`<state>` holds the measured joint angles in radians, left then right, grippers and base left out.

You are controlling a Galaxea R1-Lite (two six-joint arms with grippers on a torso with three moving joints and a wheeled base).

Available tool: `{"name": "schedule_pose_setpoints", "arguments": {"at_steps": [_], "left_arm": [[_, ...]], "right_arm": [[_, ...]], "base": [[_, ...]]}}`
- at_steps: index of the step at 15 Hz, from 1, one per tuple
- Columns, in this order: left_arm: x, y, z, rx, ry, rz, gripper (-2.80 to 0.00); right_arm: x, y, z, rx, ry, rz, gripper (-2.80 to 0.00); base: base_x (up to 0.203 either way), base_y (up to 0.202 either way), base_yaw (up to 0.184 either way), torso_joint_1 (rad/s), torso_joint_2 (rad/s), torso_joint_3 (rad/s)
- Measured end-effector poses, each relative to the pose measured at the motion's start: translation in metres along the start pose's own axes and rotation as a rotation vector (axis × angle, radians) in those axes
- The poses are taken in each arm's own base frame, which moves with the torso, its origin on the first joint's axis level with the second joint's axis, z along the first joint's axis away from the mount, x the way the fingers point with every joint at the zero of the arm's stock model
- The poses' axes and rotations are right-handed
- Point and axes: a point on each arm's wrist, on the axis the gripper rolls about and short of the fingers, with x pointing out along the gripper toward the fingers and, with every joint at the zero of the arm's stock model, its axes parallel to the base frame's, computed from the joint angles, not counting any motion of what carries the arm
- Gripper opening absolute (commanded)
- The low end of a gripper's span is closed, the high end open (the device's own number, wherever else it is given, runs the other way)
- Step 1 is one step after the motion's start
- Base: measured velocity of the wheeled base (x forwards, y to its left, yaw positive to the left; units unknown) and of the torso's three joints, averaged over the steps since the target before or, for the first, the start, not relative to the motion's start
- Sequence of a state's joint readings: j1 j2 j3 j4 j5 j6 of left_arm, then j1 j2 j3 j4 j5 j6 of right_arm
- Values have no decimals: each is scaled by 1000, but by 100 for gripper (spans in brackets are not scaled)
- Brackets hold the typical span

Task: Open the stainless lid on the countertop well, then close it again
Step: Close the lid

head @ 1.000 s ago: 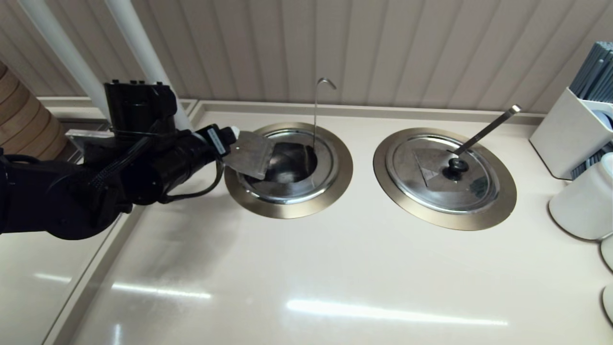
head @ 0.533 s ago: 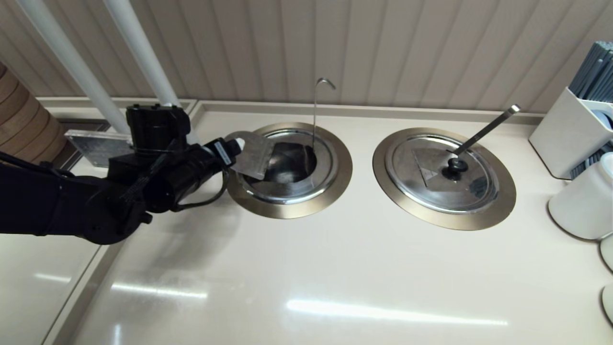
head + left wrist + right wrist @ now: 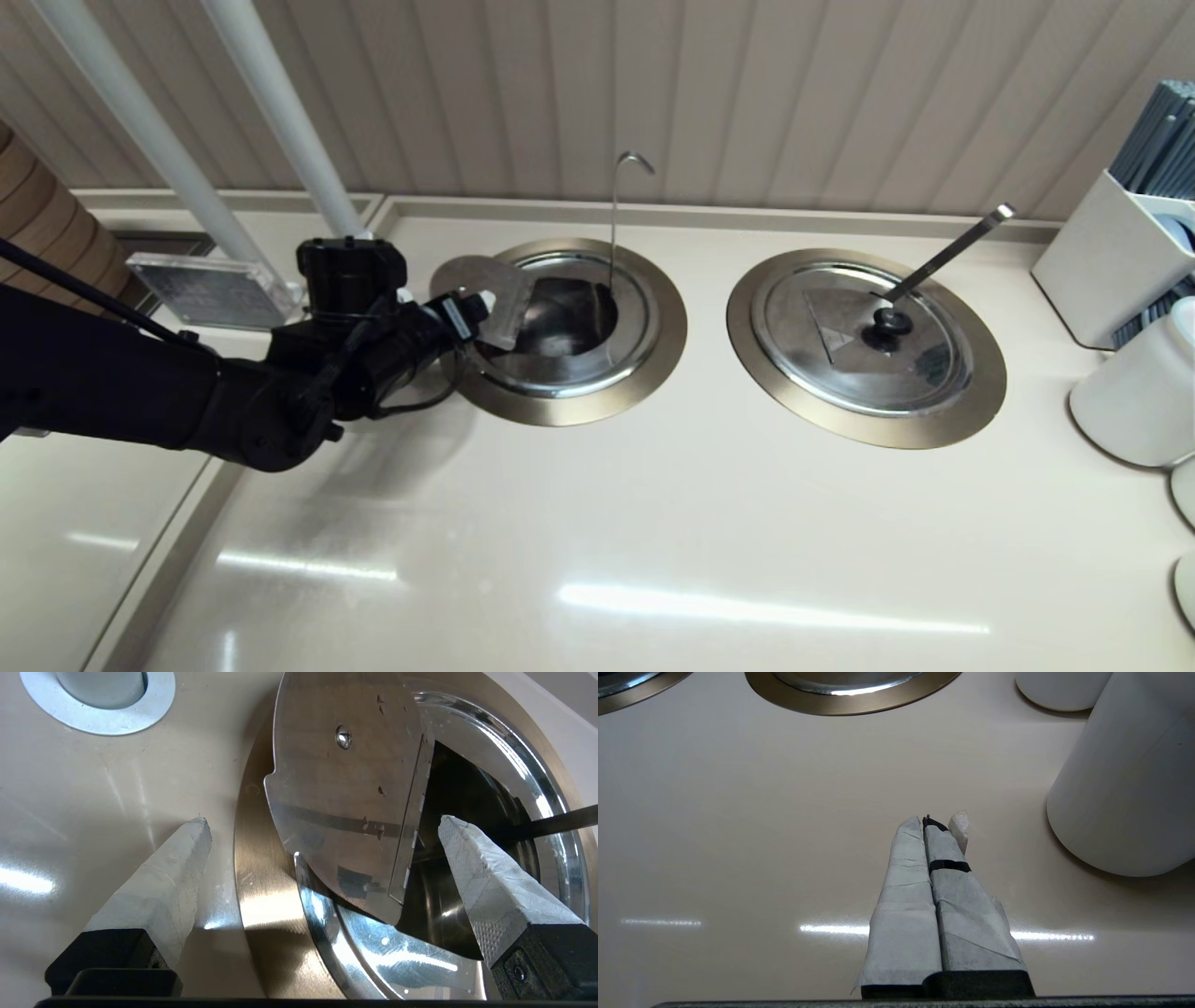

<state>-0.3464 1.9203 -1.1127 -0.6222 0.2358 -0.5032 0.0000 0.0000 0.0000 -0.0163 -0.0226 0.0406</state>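
Observation:
The well (image 3: 569, 406) with the bronze collar and the hook-tipped ladle handle (image 3: 616, 224) stands uncovered, its dark basin (image 3: 467, 812) showing. The stainless lid (image 3: 481, 289) is swung back on its hinge over the collar's left side, shiny underside (image 3: 345, 812) and rivet up, knob hidden. My left gripper (image 3: 471, 313) sits at the collar's left edge, open. Its taped fingers (image 3: 173, 882) stand wide either side of the lid without touching it. My right gripper (image 3: 931, 821) hangs shut and empty over bare countertop, out of the head view.
The twin well (image 3: 864, 341) to the right is covered, with a straight ladle handle (image 3: 943, 254). White containers (image 3: 1144, 392) and a white box (image 3: 1120, 261) crowd the right edge. White poles (image 3: 280, 112) and a metal plate (image 3: 210, 285) stand behind my left arm.
My left arm has dropped and moved right toward the well. The lid is still folded back to the left, and the fingers are now apart from it.

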Motion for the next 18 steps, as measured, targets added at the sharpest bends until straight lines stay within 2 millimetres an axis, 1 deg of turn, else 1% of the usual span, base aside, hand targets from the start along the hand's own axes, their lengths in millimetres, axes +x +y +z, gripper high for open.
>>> {"name": "schedule_pose_setpoints", "arguments": {"at_steps": [5, 11, 15, 18], "left_arm": [[5, -5, 7, -9, -22, -20, 0], [8, -7, 9, -10, -28, -33, 0], [11, -14, 13, -16, -34, -73, 0], [12, -19, 12, -15, -35, -86, 0]], "right_arm": [[0, 0, 0, 0, 0, 0, -280], [0, 0, 0, 0, 0, 0, -280], [0, 0, 0, 0, 0, 0, -280], [0, 0, 0, 0, 0, 0, -280]], "base": [[0, 0, 0, 0, 0, 0], [0, 0, 0, 0, 0, 0], [0, 0, 0, 0, 0, 0], [0, 0, 0, 0, 0, 0]]}}
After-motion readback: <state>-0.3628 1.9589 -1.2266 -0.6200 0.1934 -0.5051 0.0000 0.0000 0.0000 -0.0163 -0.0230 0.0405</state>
